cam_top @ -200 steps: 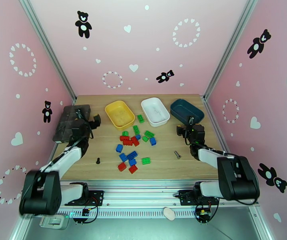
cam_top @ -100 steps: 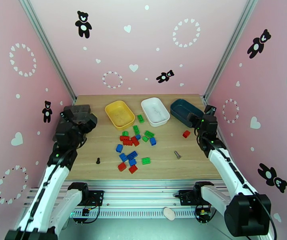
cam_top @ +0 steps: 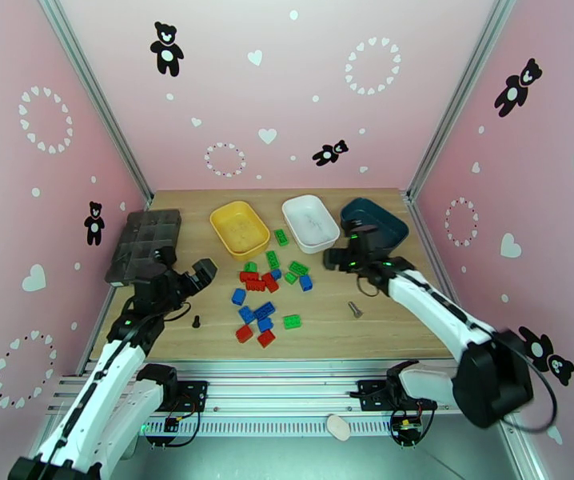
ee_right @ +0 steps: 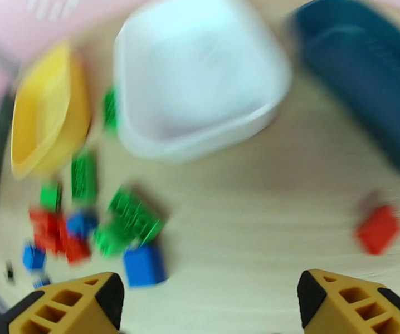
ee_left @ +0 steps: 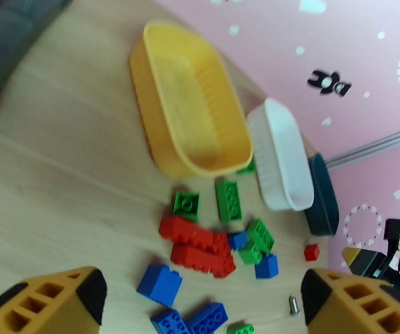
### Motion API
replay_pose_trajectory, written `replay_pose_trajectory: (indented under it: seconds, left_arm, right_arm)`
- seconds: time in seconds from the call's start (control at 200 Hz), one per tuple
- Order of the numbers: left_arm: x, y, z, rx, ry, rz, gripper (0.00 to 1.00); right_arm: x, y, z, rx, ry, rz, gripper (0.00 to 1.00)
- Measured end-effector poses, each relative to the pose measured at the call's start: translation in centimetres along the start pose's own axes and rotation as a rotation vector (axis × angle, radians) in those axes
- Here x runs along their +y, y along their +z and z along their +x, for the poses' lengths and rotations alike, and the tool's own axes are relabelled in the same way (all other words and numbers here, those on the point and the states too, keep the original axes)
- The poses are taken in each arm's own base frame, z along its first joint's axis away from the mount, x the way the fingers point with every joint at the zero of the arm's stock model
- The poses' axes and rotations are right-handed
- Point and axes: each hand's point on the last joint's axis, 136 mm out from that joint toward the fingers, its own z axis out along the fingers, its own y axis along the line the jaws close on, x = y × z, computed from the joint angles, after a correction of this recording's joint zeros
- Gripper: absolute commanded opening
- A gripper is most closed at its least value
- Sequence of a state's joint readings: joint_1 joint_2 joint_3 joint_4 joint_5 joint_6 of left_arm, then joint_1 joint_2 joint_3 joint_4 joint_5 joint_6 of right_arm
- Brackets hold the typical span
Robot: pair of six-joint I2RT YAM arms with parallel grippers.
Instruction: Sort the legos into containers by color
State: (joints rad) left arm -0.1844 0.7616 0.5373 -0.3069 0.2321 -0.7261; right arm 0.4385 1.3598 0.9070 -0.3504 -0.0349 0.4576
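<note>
My left arm reaches forward from the near-left corner of the surface [cam_top: 327, 330] along its left edge, the wrist bent toward the right. My left claw [cam_top: 185, 270] hangs above the wood, released, its yellow fingertips [ee_left: 49, 299] spread wide. It points at the loose pile of legos [cam_top: 267, 294].

My right arm stretches on a slant from the near-right corner toward the far middle, with the white forearm low over the wood. My right claw [cam_top: 343, 251] sits just in front of the gap between the white tub [cam_top: 311, 222] and the dark teal tub [cam_top: 375, 220]. It is also released, fingers apart and gripping nothing. The right wrist view is blurred.

The red, blue and green bricks lie scattered in the middle of the surface, on the near side of the tubs. A few green ones lie close to the yellow tub [cam_top: 239, 227] and the white one. One small red brick [ee_right: 378, 229] lies alone toward the right edge, near the teal tub. The three tubs stand in a row along the far edge, yellow to the left, white in the middle and teal to the right.

A dark grey organizer tray [cam_top: 143, 242] lies at the far-left corner. A dark screw [cam_top: 196, 320] rests near my left arm, and a second screw [cam_top: 354, 309] lies to the right of the pile.
</note>
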Motion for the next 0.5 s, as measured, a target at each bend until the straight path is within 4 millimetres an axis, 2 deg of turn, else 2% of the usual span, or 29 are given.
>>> replay_pose_trajectory:
  seconds: [0.105,0.175,0.496]
  left_arm:
    - [-0.8,1.0,0.7,0.029,0.01,0.021,0.98]
    - [-1.3,1.7,1.3,0.046,0.021,0.029,0.99]
    - [-2.8,3.8,2.6,0.08,0.047,0.022,0.99]
  right_arm:
    - [2.1,1.8,2.7,0.108,-0.069,-0.012,0.83]
    - [2.9,2.6,3.8,0.152,-0.099,-0.016,0.83]
    - [5.2,6.6,6.1,0.288,-0.172,-0.011,0.72]
